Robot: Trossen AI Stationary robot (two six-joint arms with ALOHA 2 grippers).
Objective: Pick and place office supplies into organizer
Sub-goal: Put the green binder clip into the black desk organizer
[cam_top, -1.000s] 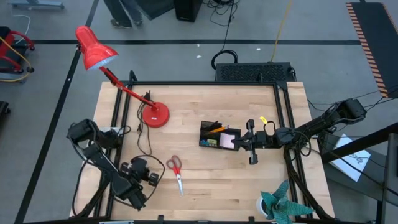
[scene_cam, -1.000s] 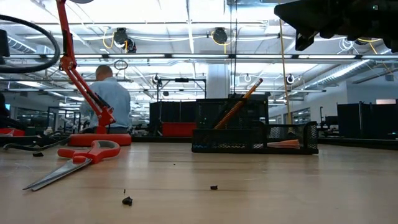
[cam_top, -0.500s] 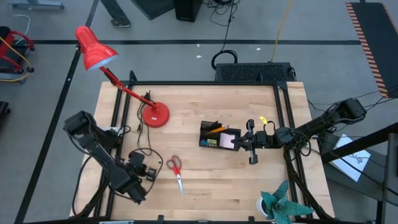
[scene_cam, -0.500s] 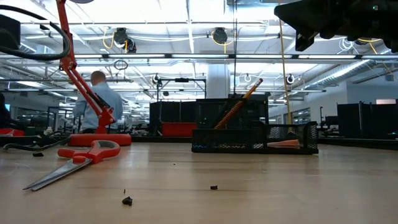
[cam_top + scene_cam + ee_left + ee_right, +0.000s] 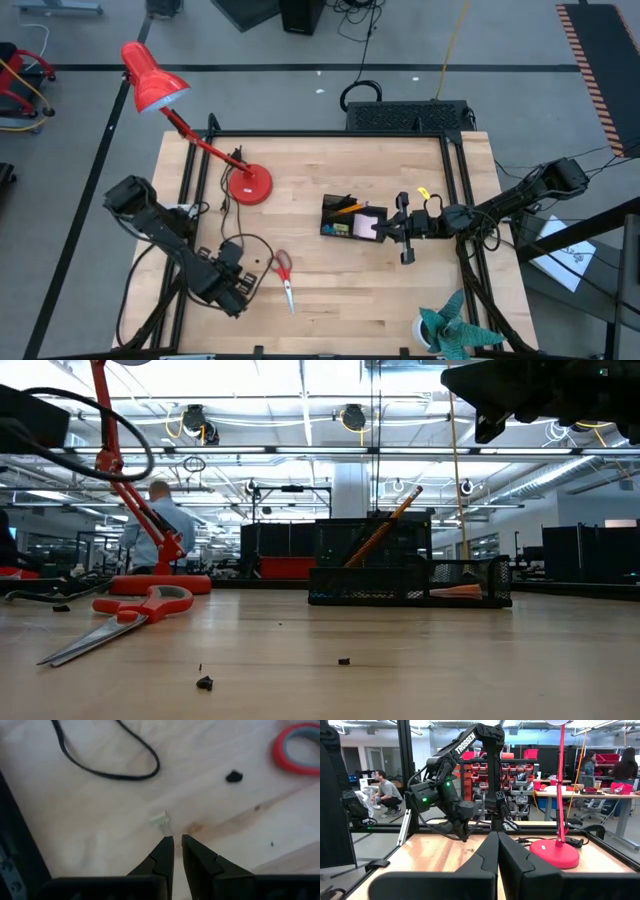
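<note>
1. The wooden worktop (image 5: 340,280) carries everything; one red desk lamp (image 5: 150,85) stands at its far left corner, its round base (image 5: 248,185) on the wood.
2. One left arm reaches low over the near left part; its tool (image 5: 243,283) sits just beside the scissors' handles, fingers (image 5: 162,854) drawn to a narrow slit, holding nothing.
3. One right arm stretches in from the right; its tool (image 5: 400,230) hangs high above the organizer's right end, fingers (image 5: 487,855) pressed together, empty.
4. One black mesh organizer (image 5: 352,218) stands mid-worktop. Inside: an orange pencil (image 5: 385,525) leaning upright in the taller section, a pale pink note pad (image 5: 365,226) in the low tray. Other contents are too small to make out.
5. One pair of red-handled scissors (image 5: 284,275) lies flat, well apart from the organizer.
6. A black cable (image 5: 107,757) loops on the wood.
7. A tiny pale scrap (image 5: 160,819) lies just ahead of the left fingertips.
</note>
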